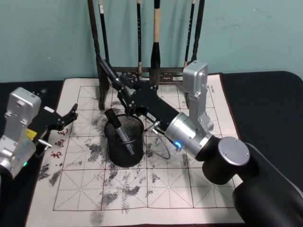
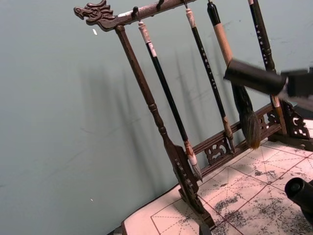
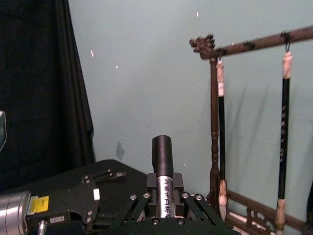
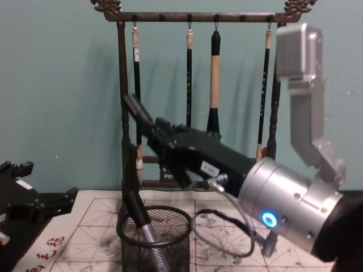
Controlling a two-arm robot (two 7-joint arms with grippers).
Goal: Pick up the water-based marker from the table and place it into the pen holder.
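lt: even, moderate | shdw: soft, brush rack (image 4: 170, 17) on wall (image 4: 57, 85)

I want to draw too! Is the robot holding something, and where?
Yes: the right gripper pinches a marker by its white barrel, black end sticking out. The left gripper holds nothing.

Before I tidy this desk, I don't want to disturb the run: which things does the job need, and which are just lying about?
Job: water-based marker, clamped in the right gripper's jaws; black mesh pen holder.

Lying about: pen already standing in the holder; wooden brush rack; its hanging brushes; ink-stained calligraphy mat; left gripper, parked at the mat's left edge.
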